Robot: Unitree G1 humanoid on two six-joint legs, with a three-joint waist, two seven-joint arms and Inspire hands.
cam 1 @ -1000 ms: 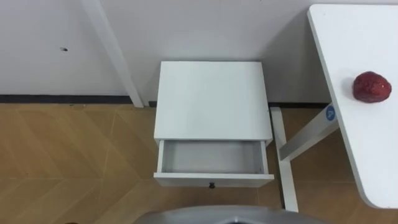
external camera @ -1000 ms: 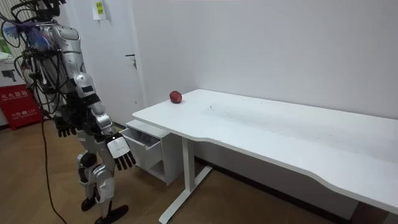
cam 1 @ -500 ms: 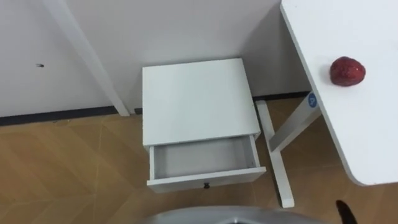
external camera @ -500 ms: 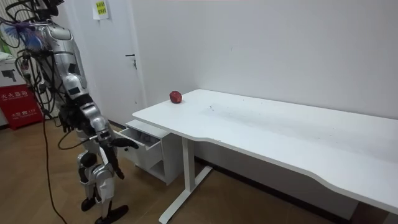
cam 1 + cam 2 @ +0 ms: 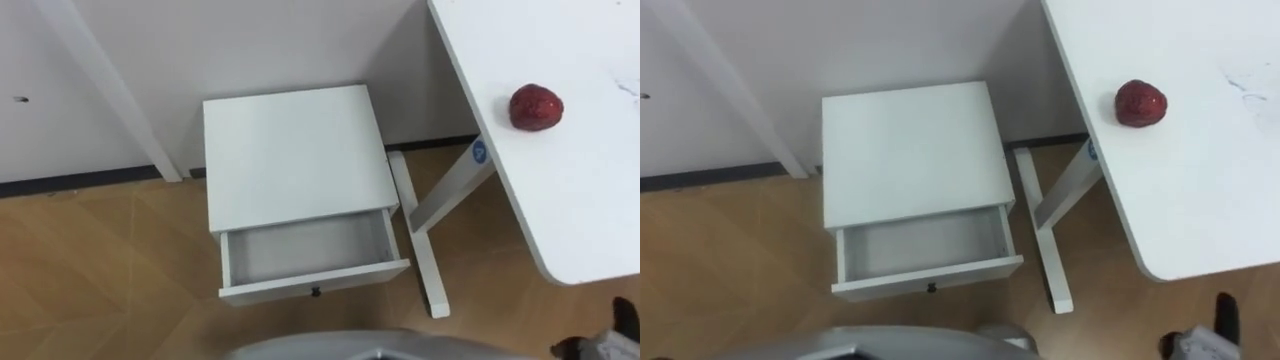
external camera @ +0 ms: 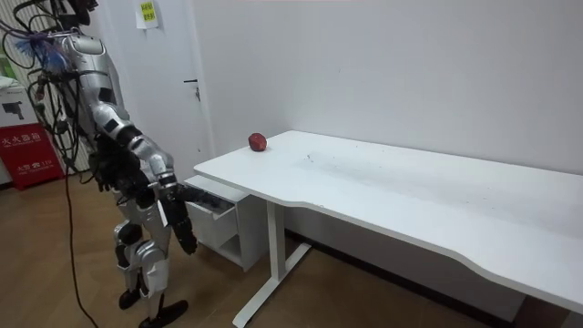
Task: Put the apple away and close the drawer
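The red apple (image 5: 536, 107) is sitting on the white table (image 5: 590, 200), well apart from the open drawer (image 5: 305, 252) of the small cabinet (image 5: 290, 150). The right hand (image 6: 185, 232) is hanging near the drawer, fingers straight, holding nothing.

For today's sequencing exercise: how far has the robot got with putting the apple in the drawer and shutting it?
Done: the drawer stands open, nothing inside. In hand: nothing; the right hand hangs open by the table corner. Left: pick the apple off the table, place it, shut the drawer.
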